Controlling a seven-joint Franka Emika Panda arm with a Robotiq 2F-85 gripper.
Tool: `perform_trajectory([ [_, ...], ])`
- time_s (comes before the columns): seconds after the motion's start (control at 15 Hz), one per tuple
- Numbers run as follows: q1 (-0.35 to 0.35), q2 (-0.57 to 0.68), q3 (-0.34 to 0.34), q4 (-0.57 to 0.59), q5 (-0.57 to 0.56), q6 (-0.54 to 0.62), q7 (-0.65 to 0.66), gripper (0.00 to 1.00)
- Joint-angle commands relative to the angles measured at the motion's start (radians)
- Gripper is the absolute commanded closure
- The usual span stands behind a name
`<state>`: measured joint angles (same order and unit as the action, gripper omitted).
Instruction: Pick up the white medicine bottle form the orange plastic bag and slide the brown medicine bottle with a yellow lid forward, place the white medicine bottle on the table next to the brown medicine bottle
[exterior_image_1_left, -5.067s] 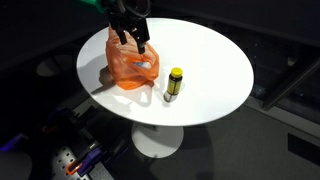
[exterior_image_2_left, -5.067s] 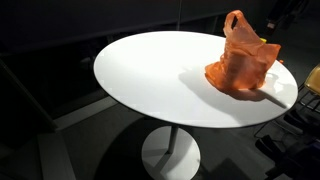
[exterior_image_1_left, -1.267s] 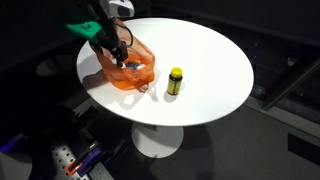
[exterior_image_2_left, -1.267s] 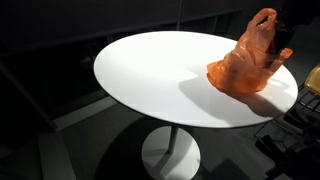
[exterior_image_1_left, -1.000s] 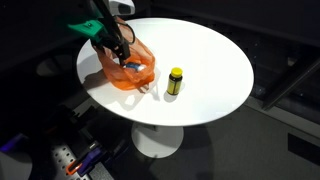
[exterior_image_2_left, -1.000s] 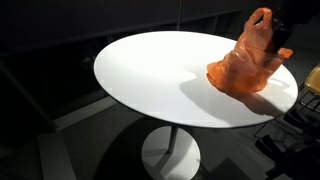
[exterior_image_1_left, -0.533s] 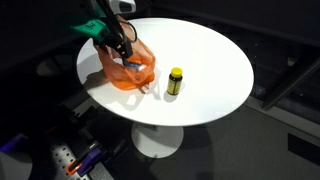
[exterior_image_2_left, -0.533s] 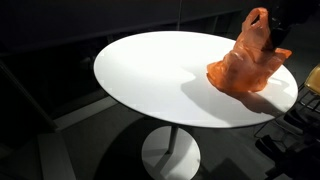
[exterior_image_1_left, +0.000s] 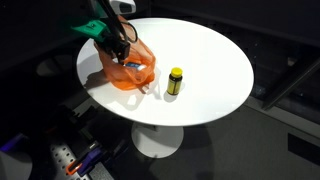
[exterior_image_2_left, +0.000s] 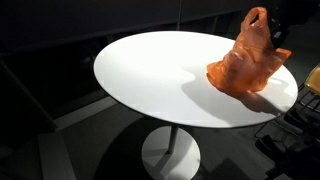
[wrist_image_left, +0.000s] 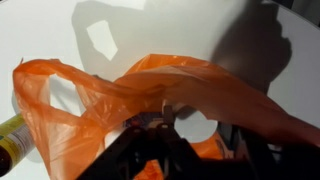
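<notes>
The orange plastic bag (exterior_image_1_left: 138, 72) sits at the edge of the round white table (exterior_image_1_left: 215, 55) and shows in both exterior views. My gripper (exterior_image_1_left: 121, 52) reaches down into the bag's open mouth. In the wrist view its dark fingers (wrist_image_left: 166, 118) stand on both sides of the white medicine bottle (wrist_image_left: 190, 128) and press against it. Bag handles (wrist_image_left: 90, 85) stand up beside the gripper. The brown medicine bottle with a yellow lid (exterior_image_1_left: 175, 81) stands upright on the table beside the bag, apart from it. It also shows at the wrist view's edge as a brown bottle (wrist_image_left: 14, 135).
The table (exterior_image_2_left: 150, 80) has a single pedestal and a rounded edge close to the bag (exterior_image_2_left: 245, 62). Dark floor and cables surround it. Much of the arm is hidden behind the bag in an exterior view.
The arm has barely moved over the last second. Inside the bag the fingers have drawn together around the white medicine bottle.
</notes>
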<state>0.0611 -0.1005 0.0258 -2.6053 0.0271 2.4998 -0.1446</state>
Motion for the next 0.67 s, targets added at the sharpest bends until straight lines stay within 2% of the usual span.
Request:
perform_trajectory([
  [0.0, -0.012, -0.025, 0.001, 0.0, -0.025, -0.009, 0.026, 0.81],
  [0.6, -0.043, -0.158, -0.036, 0.069, -0.008, -0.152, 0.016, 0.81],
])
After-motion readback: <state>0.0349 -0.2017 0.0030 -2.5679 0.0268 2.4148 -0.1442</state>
